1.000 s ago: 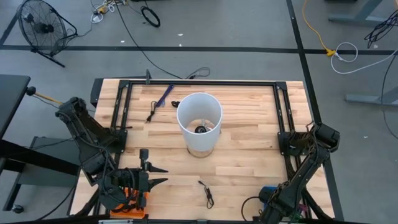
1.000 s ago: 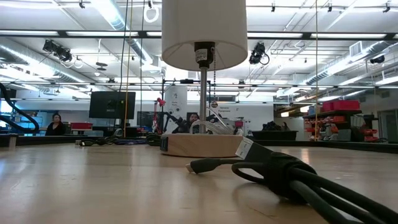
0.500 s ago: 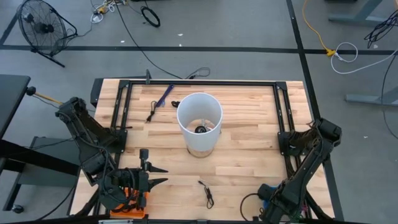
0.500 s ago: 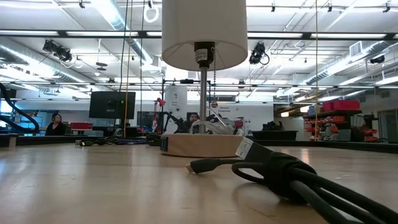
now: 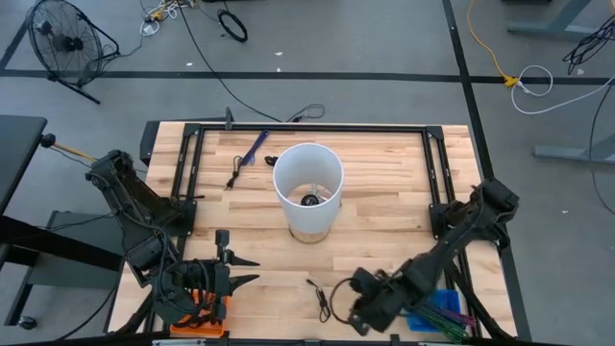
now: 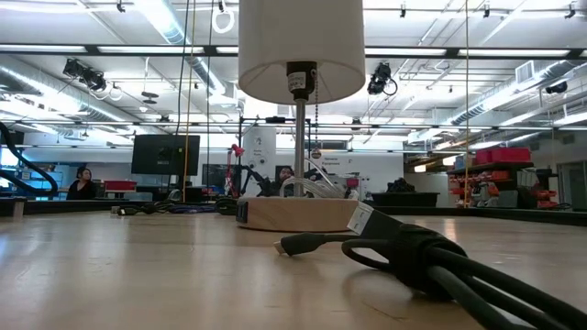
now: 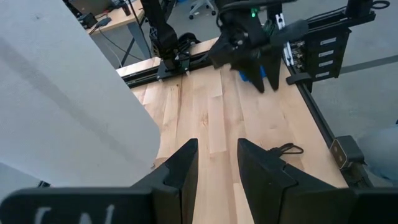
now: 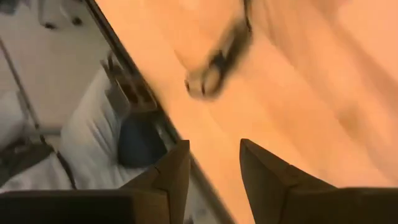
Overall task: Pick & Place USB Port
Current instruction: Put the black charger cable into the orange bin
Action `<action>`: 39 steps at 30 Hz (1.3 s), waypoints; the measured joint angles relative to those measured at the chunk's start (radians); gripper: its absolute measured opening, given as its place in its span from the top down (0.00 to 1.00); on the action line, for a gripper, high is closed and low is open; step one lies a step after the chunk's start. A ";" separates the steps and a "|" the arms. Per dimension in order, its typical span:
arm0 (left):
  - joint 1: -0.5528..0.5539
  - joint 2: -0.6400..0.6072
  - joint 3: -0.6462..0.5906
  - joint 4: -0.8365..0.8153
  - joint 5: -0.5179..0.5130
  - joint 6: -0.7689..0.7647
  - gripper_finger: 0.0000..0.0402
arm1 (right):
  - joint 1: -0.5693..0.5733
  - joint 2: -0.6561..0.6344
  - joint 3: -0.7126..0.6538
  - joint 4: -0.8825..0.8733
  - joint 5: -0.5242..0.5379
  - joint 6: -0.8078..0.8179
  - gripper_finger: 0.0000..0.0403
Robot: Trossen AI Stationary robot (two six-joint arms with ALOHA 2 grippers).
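- Cable [image 5: 320, 300] with USB plug lies on tabletop [image 5: 384, 231], just beside right gripper [image 5: 363, 304], toward the left arm's side of it; apart, no contact seen.
- Long axis runs roughly from the lamp [image 5: 307, 189] side toward the near tabletop edge, crosswise to the right gripper's line of approach, as far as the high view shows.
- Right wrist view: blurred cable end [image 8: 214, 65] sits ahead of the fingers [image 8: 171, 171], past the tips, not between them.
- Right gripper: fingers parted a moderate gap, holding nothing, touching nothing.
- Right arm is nearer; judged it takes the pick and must close the last bit of gap toward the cable.
- Left gripper [image 5: 237, 270] waits farther off on cable's other side; fingers [image 7: 186, 167] narrowly parted, empty.
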 joint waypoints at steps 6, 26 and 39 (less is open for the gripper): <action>0.000 0.000 0.000 -0.001 0.000 0.000 0.71 | -0.067 0.076 0.000 0.122 0.064 -0.077 0.66; 0.000 0.000 0.000 -0.003 0.000 0.000 0.71 | -0.139 0.244 -0.001 0.257 0.057 -0.114 0.66; 0.000 0.000 0.000 -0.003 0.000 0.000 0.71 | -0.140 0.314 -0.001 0.304 0.023 -0.149 0.66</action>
